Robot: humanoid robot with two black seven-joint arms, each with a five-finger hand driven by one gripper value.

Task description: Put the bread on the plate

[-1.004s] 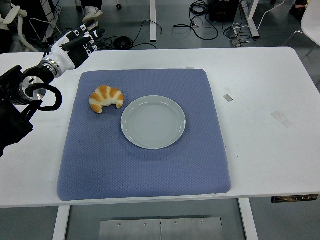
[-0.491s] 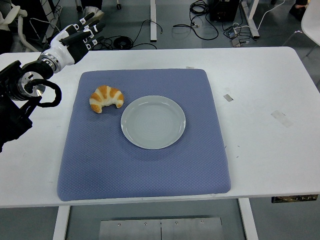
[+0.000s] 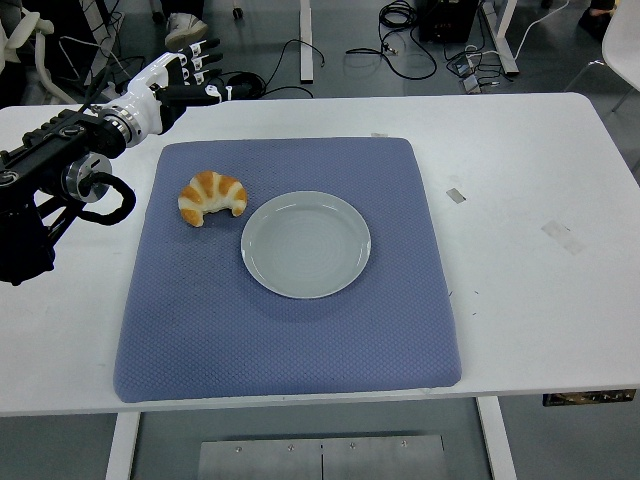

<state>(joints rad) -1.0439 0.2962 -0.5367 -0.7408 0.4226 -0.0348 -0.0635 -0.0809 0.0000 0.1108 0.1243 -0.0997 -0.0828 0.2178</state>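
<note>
A golden croissant lies on the blue mat, just left of the plate and apart from it. The pale grey plate sits bare in the middle of the mat. My left hand hovers over the table's far left corner, up and left of the croissant, its fingers spread and holding nothing. Its black arm comes in from the left edge. My right arm does not show.
The white table has small tape marks on its right side. Cables and table legs lie on the floor beyond the far edge.
My left hand has swung to the right and slightly down along the far edge, and the forearm has rotated, bringing the hand closer to the line above the croissant.
</note>
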